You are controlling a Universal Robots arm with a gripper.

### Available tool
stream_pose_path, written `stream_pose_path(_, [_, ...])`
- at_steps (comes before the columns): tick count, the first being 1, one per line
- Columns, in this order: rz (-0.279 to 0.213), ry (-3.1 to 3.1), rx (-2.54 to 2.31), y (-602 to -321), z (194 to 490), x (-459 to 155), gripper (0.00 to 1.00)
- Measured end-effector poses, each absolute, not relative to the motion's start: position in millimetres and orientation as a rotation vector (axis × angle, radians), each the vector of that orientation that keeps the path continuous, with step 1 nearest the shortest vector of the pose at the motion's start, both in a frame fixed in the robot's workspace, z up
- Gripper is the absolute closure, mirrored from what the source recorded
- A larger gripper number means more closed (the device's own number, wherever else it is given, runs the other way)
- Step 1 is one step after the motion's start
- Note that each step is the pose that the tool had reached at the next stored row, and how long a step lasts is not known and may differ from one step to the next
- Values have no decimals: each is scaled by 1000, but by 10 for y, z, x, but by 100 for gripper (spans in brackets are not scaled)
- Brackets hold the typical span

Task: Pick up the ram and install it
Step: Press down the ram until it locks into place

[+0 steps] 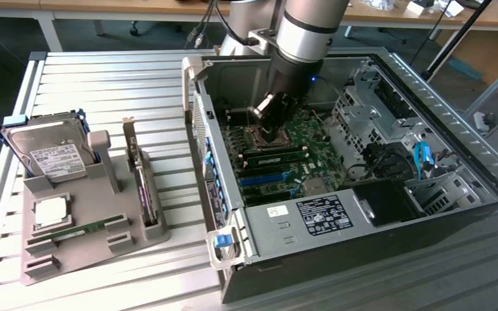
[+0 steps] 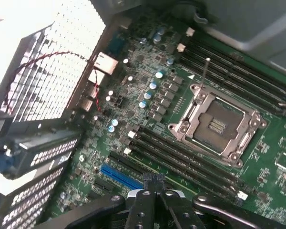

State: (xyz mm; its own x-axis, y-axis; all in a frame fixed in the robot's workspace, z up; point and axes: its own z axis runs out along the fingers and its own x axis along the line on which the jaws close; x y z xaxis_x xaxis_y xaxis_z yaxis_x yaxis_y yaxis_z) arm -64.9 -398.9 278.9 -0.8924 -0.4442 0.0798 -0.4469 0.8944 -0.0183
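The ram (image 1: 81, 230), a thin green stick, lies flat in a slot of the grey holder tray (image 1: 141, 236) at the exterior view's left, outside the computer case. My gripper (image 1: 264, 126) is far from it, lowered inside the open case (image 1: 318, 223) just above the motherboard's CPU socket (image 1: 266, 138). In the wrist view the gripper (image 2: 154, 180) is shut with nothing between its fingers. It hovers over the long black memory slots (image 2: 181, 155) beside the socket (image 2: 218, 125).
The tray also holds a silver hard drive (image 1: 52, 155) standing upright, an upright expansion card (image 1: 142, 184) and a square chip (image 1: 50, 210). Inside the case are a blue slot (image 2: 120, 176), a drive cage (image 1: 370, 110) and blue cables (image 1: 420, 159). The case walls surround the arm.
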Motion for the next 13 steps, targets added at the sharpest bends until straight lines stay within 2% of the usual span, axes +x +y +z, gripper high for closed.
stream_pose_path(13, [37,-3055,225,-3989,2789,-649,89])
